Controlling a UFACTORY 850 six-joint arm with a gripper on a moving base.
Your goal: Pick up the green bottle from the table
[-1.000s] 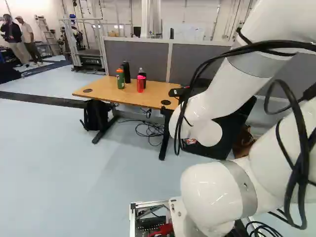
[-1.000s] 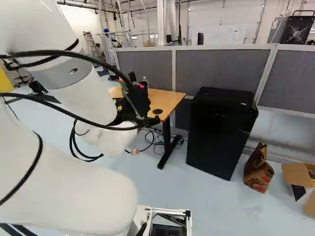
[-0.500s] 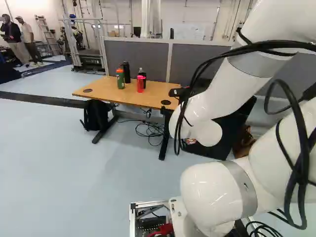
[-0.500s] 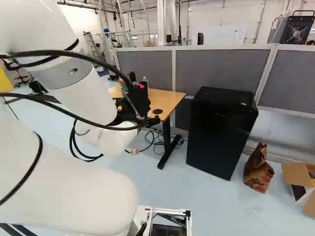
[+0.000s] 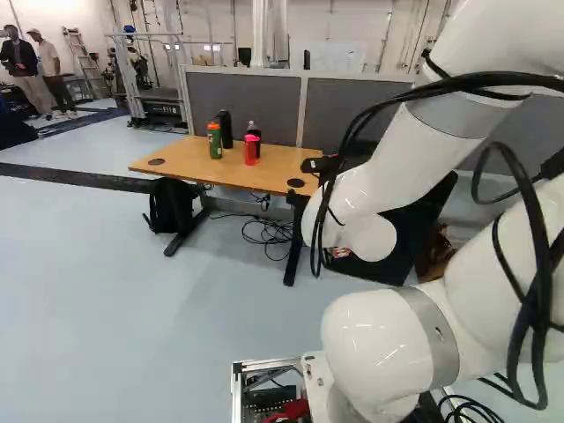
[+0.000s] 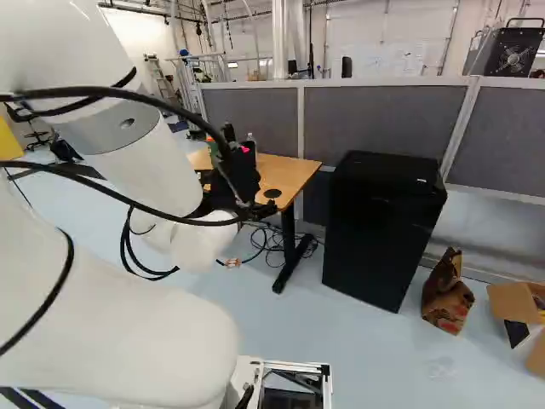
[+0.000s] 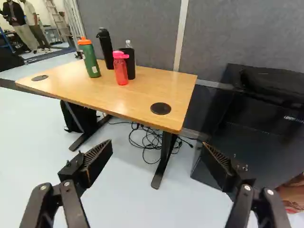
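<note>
Behind everything near the arm, a grey partition (image 6: 383, 119) is set up, framed in pale strips. The white arm (image 5: 397, 167) is raised at the right of the left base view, with black cables (image 5: 533, 291) draped along it. A wooden-topped table (image 5: 189, 159) is placed in front of the partition, supported on dark legs. Beside it, a black cabinet (image 6: 383, 230) is seen in the right base view, with a brown paper bag (image 6: 447, 294) and an open cardboard box (image 6: 515, 302) placed farther right. A black backpack (image 5: 170, 205) is set on the floor by one table leg, and loose cables (image 7: 149, 140) are coiled below the tabletop.

The black gripper (image 6: 241, 175) is carried at the arm's end; in the wrist view its two fingers are spread wide, with the table seen ahead of them.

On the table a tall black bottle (image 7: 106, 50) is stood upright, near the green bottle (image 7: 90, 59). The green bottle is topped with an orange cap, also upright, and is seen ahead of the gripper, well apart from it. A red bottle (image 7: 120, 70) with a pink lid is stood in front of a dark cup-like container (image 7: 128, 59).
</note>
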